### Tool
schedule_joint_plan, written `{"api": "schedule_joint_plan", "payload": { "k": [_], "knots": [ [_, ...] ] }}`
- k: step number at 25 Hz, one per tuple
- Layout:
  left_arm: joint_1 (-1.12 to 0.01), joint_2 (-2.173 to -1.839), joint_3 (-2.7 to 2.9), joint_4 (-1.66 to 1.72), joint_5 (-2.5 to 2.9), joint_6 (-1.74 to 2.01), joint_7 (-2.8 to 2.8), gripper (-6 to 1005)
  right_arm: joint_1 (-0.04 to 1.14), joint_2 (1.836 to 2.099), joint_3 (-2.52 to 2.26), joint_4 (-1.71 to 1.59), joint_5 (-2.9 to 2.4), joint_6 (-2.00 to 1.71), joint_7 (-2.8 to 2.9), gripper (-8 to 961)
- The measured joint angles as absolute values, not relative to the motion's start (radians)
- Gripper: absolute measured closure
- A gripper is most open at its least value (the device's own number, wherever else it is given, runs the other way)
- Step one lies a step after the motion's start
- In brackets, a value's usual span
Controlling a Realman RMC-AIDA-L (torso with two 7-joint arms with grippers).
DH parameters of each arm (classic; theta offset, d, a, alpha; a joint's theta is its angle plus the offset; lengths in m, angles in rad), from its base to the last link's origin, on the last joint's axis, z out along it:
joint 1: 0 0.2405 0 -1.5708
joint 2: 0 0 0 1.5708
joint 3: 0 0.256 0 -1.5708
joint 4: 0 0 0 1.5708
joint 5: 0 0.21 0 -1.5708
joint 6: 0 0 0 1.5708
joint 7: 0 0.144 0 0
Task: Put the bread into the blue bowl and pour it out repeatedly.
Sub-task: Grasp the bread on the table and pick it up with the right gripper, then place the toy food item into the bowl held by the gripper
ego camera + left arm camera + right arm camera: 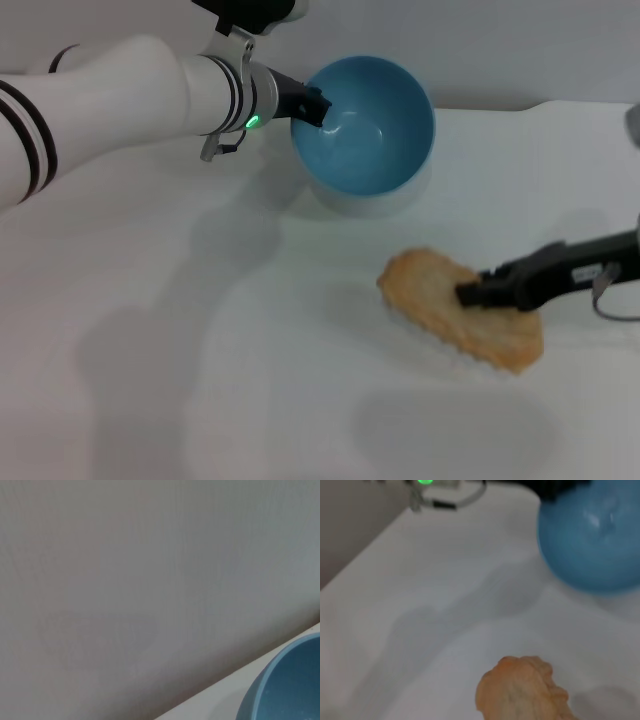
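A: Over to the head view; bread (455, 322) held up above the white table (200, 350), near the right side, well clear of the blue bowl (365, 125); bowl tipped up on its side, mouth facing forward, nothing inside.

B: Held there by the left gripper (312, 103); fingers clamped on the bowl's rim at the left edge; bowl lifted and tilted, underside just above the table by the look of it.

A: And the right gripper (470, 293) reaching in from the right; dark fingertips closed on the loaf, around its middle; own wrist view showing the bread's end (522, 690) and the bowl's outside (592, 540).

B: Handling call on that loaf: likely light; flattish, so little height to pinch from above; ridged, scalloped edges probably giving decent purchase; crust possibly crumbly, or soft enough to dent under a hard squeeze.

A: Best bet, then: across the narrow width near the middle, fingers on the two long edges; balanced, no drooping end; gentle pressure only.

B: Agreed; loaf about as long as the bowl is wide, so lengthwise entry, end first, into that tilted mouth.
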State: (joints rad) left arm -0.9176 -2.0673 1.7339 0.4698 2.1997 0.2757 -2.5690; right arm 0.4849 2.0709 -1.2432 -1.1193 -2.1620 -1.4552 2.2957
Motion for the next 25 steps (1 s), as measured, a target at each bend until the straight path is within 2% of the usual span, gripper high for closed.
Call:
{"api": "schedule_joint_plan", "payload": {
  "k": [7,13,25],
  "knots": [
    [-0.915,-2.066,1.760,0.481,2.204,0.265,-2.568,1000,0.468,2.070,-1.124,-1.284,-2.160,-1.515,2.324,722],
    [-0.902,-2.065,1.831,0.557,2.210,0.269,-2.567,1000,0.475,2.064,-0.942,-1.284,-2.161,-1.516,2.325,774],
    [-0.886,-2.068,1.911,0.688,2.211,0.364,-2.550,999,0.534,2.066,-0.900,-1.186,-2.157,-1.428,2.323,836]
  ]
}}
